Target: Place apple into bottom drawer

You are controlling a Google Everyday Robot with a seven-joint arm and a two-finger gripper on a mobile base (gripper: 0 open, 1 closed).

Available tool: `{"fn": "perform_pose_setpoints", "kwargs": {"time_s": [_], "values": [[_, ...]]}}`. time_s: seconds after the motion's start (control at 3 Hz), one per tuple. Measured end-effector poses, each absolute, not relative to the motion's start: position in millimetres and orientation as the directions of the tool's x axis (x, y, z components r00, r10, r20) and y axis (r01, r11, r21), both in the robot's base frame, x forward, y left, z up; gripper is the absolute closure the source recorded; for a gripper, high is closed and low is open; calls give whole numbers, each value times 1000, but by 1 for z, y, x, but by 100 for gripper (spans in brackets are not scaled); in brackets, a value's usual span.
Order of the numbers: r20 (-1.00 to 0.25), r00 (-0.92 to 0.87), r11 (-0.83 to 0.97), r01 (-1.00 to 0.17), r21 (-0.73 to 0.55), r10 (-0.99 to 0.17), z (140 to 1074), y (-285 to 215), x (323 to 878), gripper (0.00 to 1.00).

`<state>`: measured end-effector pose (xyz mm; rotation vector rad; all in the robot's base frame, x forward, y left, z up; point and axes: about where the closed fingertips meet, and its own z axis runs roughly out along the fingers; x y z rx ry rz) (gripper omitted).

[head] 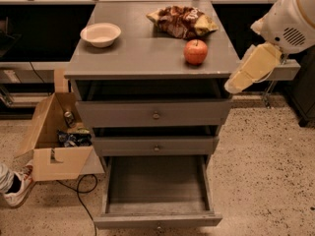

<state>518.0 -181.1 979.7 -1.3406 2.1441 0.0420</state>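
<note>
Though likely firm, smooth and light, the apple (196, 51) sits front right on the bench (142, 53) and may roll; take it across its middle. The gripper (238, 81) hovers off the bench's right edge; whether it is released or clenched cannot be told.

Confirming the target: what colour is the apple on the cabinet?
The apple is red-orange, clearest in camera view; end effector hangs right of the cabinet.

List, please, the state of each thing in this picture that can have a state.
apple: upright on the cabinet top, not held.
bottom drawer: pulled open, empty.
middle drawer: pushed in, or nearly.
top drawer: partly pulled out.
bowl: upright, empty.
chip bag: lying crumpled.
cardboard box: flaps open, things inside.
gripper: right of the cabinet, apart from the apple.
</note>
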Motion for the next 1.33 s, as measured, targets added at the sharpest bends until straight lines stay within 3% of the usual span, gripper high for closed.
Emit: {"fn": "perform_pose_setpoints", "kwargs": {"time_s": [0.67,1.33], "values": [[-566,-302,512,-820,-256,-767,959,-178,544,0],[-746,-300,586,-797,-147,-594,899,-161,654,0]]}}
